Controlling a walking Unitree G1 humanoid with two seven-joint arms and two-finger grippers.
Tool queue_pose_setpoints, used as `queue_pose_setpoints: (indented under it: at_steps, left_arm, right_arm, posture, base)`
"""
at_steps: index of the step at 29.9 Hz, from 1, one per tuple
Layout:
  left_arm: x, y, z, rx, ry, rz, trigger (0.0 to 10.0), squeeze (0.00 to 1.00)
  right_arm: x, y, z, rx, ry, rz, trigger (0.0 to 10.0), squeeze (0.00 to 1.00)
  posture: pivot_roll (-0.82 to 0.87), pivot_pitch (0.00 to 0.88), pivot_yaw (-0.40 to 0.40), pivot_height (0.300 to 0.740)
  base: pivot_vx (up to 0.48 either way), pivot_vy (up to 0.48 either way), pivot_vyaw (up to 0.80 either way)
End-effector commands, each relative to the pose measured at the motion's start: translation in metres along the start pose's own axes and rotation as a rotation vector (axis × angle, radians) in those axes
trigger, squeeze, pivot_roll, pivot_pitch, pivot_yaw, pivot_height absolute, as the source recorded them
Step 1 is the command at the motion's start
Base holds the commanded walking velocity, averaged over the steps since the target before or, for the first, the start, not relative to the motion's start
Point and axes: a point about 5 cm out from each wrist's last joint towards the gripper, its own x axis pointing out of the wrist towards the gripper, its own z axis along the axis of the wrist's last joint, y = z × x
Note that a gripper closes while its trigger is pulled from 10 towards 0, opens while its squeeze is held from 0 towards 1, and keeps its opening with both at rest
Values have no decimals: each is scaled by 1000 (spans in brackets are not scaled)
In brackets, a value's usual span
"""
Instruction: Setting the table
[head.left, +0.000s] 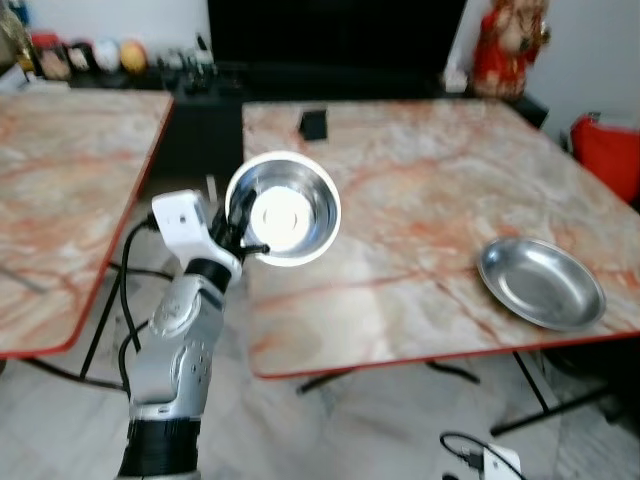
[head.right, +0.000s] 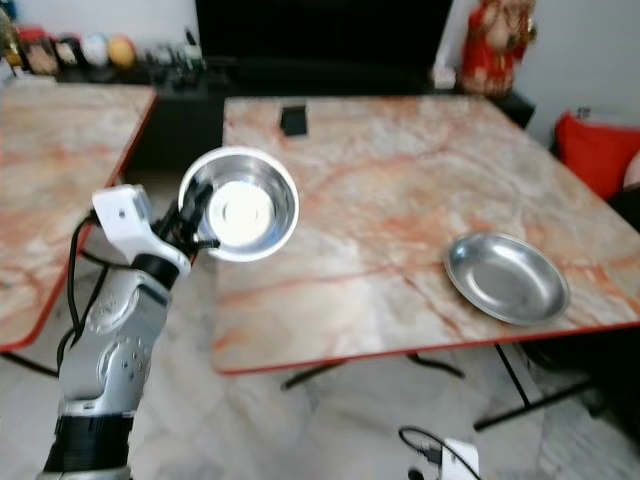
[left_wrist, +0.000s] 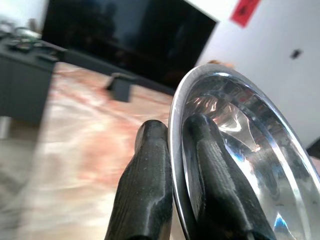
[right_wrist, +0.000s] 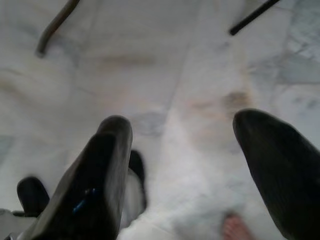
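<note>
Your left gripper (head.left: 243, 232) is clamped on the rim of the steel bowl (head.left: 283, 208), one finger (left_wrist: 145, 190) outside the wall and the other inside, as the left wrist view confirms. The bowl is carried off the surface, tilted so its mouth faces up toward the head camera, hanging over the near left edge of the marble table (head.left: 420, 190). The bowl extends from the claw toward the table; the tabletop lies ahead and to the claw's right.

The relation that governs the placement: the steel plate (head.left: 541, 282) sits well apart from the claw, far to its right near the table's front right corner. Your left arm is the one holding the load and the one nearer the table.

The bowl is round, polished, deep-walled, with a bright reflection at its base; no contents are visible.

Your right gripper (right_wrist: 185, 170) hangs idle, fingers spread, over the pale floor (right_wrist: 150, 65).

Judgement: the bowl must be levelled before release.
</note>
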Motion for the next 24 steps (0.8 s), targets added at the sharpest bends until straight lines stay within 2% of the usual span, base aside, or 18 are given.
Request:
queue_pose_setpoints:
  at_steps: [1, 11, 16, 24]
  left_arm:
    - [1, 5, 10, 24, -37, 11, 10000, 0]
    - [1, 6, 11, 24, -34, 14, 10000, 0]
    - [1, 5, 9, 24, -30, 13, 10000, 0]
    - [0, 5, 9, 23, -27, 12, 10000, 0]
  right_arm:
    - [1, 3, 5, -4, -15, 7, 10000, 0]
    - [1, 3, 5, -37, -18, 4, 10000, 0]
    - [1, 4, 5, -38, -13, 16, 10000, 0]
    - [1, 4, 5, -24, -14, 12, 10000, 0]
  posture:
    - [113, 0, -64, 740]
    - [113, 0, -62, 740]
    - [113, 0, -61, 740]
    - [113, 0, -61, 740]
  base:
    - [0, -304, 0]
    - [0, -329, 0]
    - [0, -304, 800]
    - [0, -414, 0]
